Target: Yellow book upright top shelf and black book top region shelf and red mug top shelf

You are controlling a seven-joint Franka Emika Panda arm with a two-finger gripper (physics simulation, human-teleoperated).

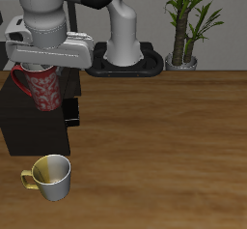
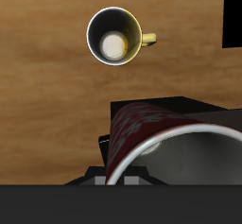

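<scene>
The red mug (image 1: 41,88), dark red and mottled, hangs tilted just above the flat top of the black shelf (image 1: 24,128). My gripper (image 1: 44,82) is shut on it, coming down from above. In the wrist view the red mug (image 2: 156,138) fills the near field with its pale grey inside turned towards the camera. The shelf (image 2: 198,107) shows dark behind it. I cannot tell whether the mug touches the shelf top. The yellow book is out of view, and the black book sticks out of the shelf's open side.
A white-and-yellow mug (image 1: 50,175) (image 2: 115,37) stands upright on the wooden table near the front edge, just in front of the shelf. A potted plant (image 1: 186,30) stands at the back beside the robot's base (image 1: 125,57). A black shape (image 2: 233,20) is cut off by the wrist view's edge.
</scene>
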